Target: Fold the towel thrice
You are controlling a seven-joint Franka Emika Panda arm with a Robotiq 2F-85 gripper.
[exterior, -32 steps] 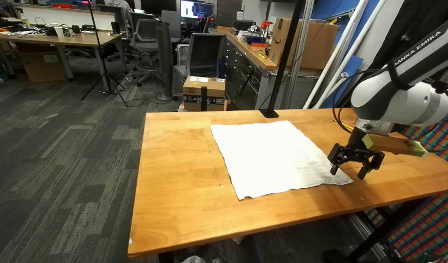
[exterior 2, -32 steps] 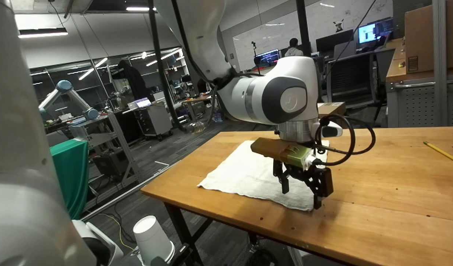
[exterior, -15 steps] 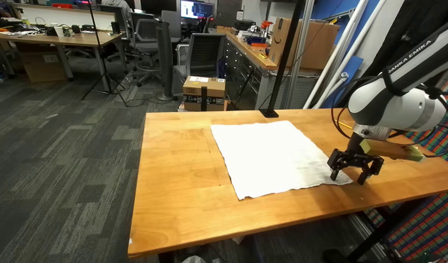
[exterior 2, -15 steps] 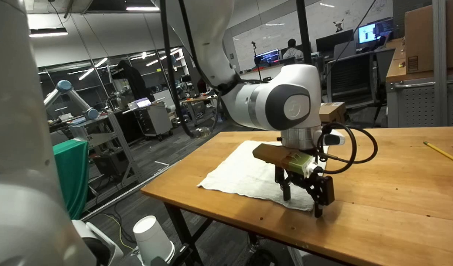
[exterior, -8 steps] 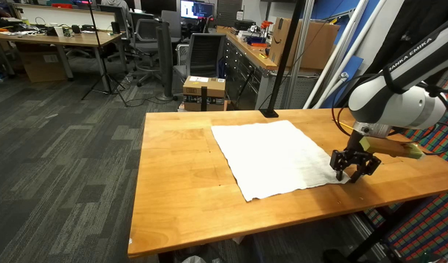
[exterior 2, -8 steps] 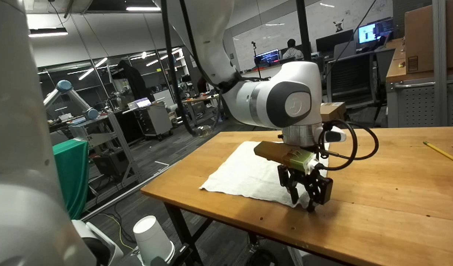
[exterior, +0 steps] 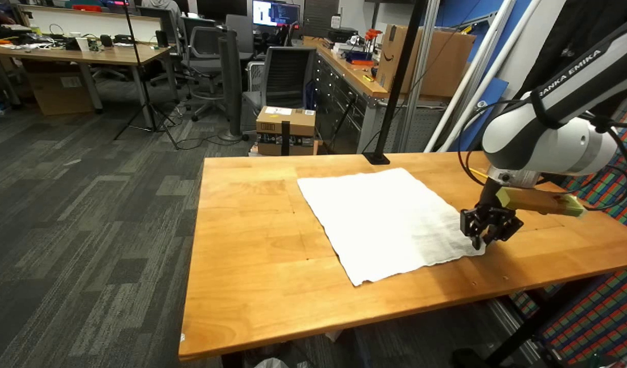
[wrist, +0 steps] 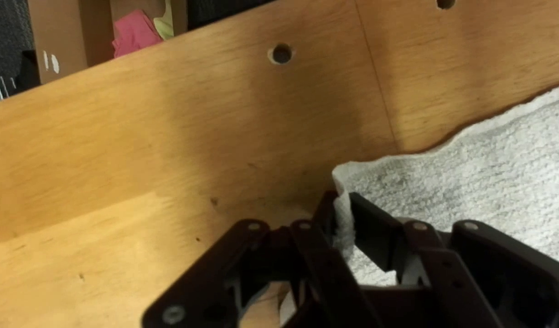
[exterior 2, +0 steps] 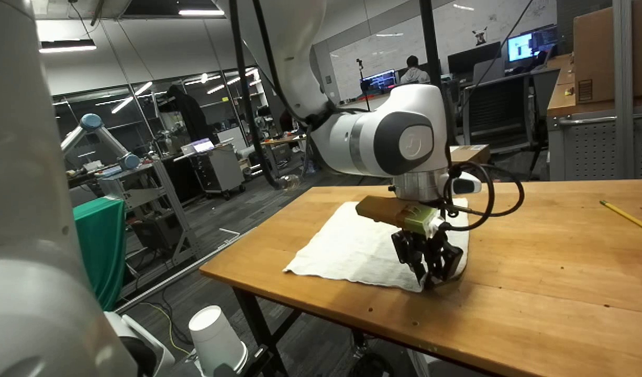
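Observation:
The white towel (exterior: 380, 220) lies spread out on the wooden table, mostly flat, in both exterior views. At its corner nearest the robot, my gripper (exterior 2: 424, 283) is down close to the tabletop. Seen in the wrist view, a strip of the towel (wrist: 471, 196) along its edge rises up between the two black fingertips, and the gripper (wrist: 342, 202) is shut on it. The towel's very corner sticks out just beyond the tips. Part of the towel behind the arm is hidden in an exterior view.
A black post (exterior: 377, 157) is mounted at the table's far edge. A yellow pencil (exterior 2: 629, 217) lies on the table (exterior 2: 541, 314). Past the table edge in the wrist view, a cardboard box (wrist: 63, 38) holds pink cloth (wrist: 136, 33).
The fingers came down at the towel's corner and closed from wide open, gathering its edge between them. The towel has shifted and turned slightly, its front corner sliding along the table.

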